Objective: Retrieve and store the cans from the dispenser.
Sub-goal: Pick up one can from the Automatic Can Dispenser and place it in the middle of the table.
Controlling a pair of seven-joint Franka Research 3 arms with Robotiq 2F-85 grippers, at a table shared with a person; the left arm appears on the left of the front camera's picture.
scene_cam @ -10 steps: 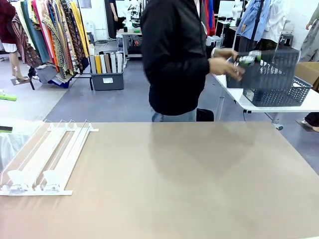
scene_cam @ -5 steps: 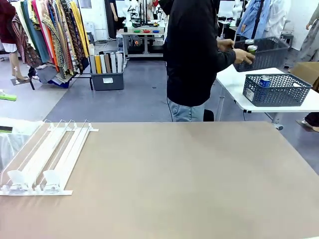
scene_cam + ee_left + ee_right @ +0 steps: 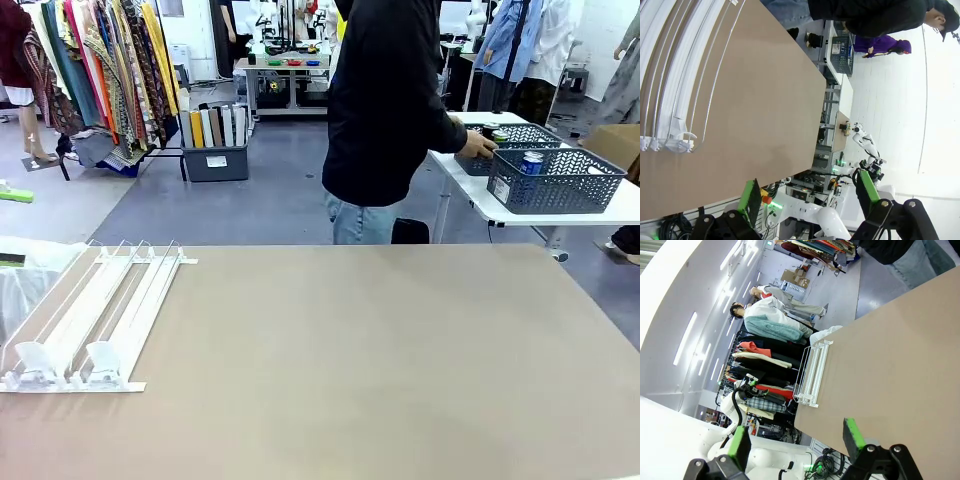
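While the person [image 3: 385, 110] reaches toward two mesh baskets [image 3: 553, 180] on a far side table, the dispenser [image 3: 85, 320] lies on the worktop [image 3: 380, 360] at the robot's left. Left hand [image 3: 807, 192] and right hand [image 3: 795, 440] hang wide open and unladen, well apart from it. A blue can [image 3: 532, 162] stands in the nearer basket.

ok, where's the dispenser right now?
In the front view the dispenser lies flat at the left edge of the tan table, on the robot's left, its lanes bare. The person stands beyond the far edge, at the grey baskets.

Dispenser [image 3: 85, 318] on tan table [image 3: 380, 370]
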